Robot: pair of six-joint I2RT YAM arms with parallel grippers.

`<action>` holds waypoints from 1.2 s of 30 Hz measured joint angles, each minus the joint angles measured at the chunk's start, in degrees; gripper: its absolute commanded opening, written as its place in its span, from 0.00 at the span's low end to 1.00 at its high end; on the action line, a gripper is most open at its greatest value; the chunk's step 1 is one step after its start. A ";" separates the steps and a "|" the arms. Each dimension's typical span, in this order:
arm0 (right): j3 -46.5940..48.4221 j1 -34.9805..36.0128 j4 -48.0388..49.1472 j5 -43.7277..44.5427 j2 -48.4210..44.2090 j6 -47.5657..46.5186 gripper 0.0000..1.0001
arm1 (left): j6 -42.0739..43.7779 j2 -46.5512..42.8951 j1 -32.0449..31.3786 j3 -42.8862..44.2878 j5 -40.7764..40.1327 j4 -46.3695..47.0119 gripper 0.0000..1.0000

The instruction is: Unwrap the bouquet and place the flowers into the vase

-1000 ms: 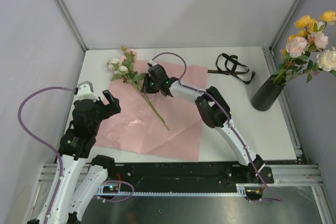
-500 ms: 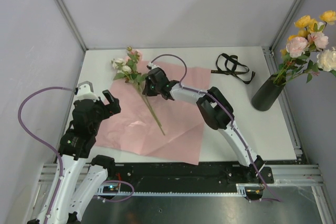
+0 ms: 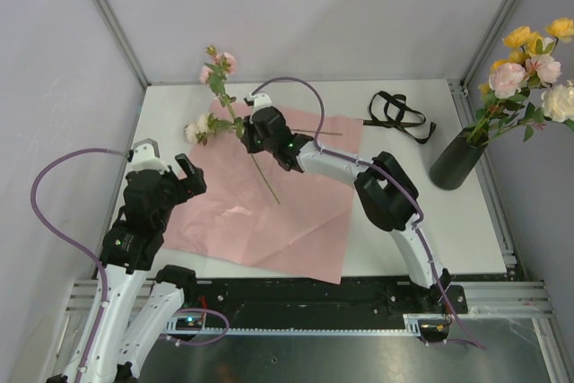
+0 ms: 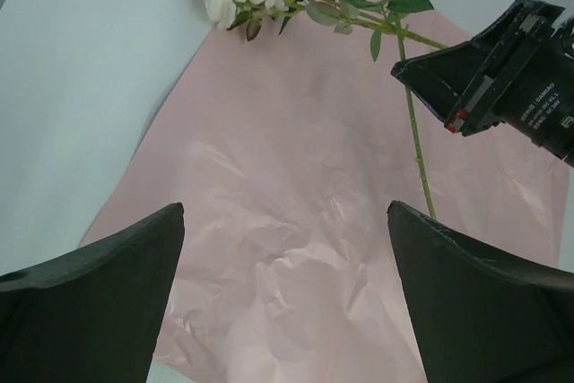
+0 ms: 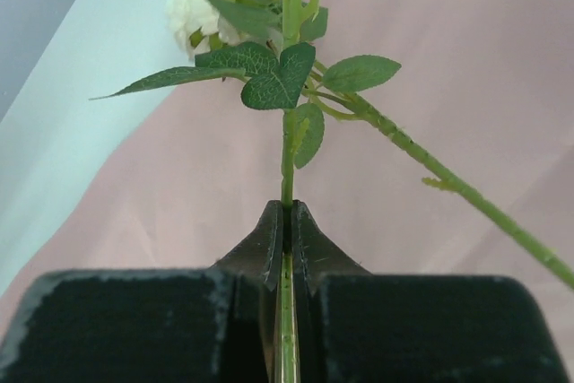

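One thin green stem [image 5: 287,159] is all the right end effector [image 5: 287,214] has to hold, and it is clenched tight on it, with the stem pinched between its two tips. The flower sprig [image 3: 220,65] could slip or spin, because the pink blooms are heavy and stick out to the far left of the grip. The long bare end points to the near side over the pink paper [image 3: 269,221] and could snag it. The black ribbon [image 3: 399,114] lies on the tabletop [image 3: 421,213] on the way to the vase [image 3: 456,163]. The vase stands well apart at the far right. Its mouth is small and already has other blooms [image 3: 529,51] in it, so the stem could miss or knock it over. The left end effector [image 3: 168,159] is released, wide open over the near left of the paper, holding nothing.
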 measured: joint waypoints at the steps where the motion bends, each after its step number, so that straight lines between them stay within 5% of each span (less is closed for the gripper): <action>1: -0.68 0.13 0.57 0.63 -0.39 -0.70 0.00 | 0.00 0.00 0.00 0.00 0.00 0.00 1.00; 16: -12.26 0.74 1.05 0.76 -6.78 6.71 0.00 | 0.02 0.02 0.00 0.00 0.00 0.00 1.00; 24: -11.19 4.35 -3.93 9.79 -6.82 -1.44 0.00 | -1.38 1.92 0.02 0.00 0.76 0.02 0.98; 31: -21.55 0.15 4.26 -6.12 -12.81 15.43 0.00 | -8.94 10.08 2.34 0.00 8.85 0.11 0.94; 36: -23.71 -3.06 6.84 -9.73 -14.99 22.25 0.00 | -15.41 17.68 8.48 -0.63 17.46 2.73 0.91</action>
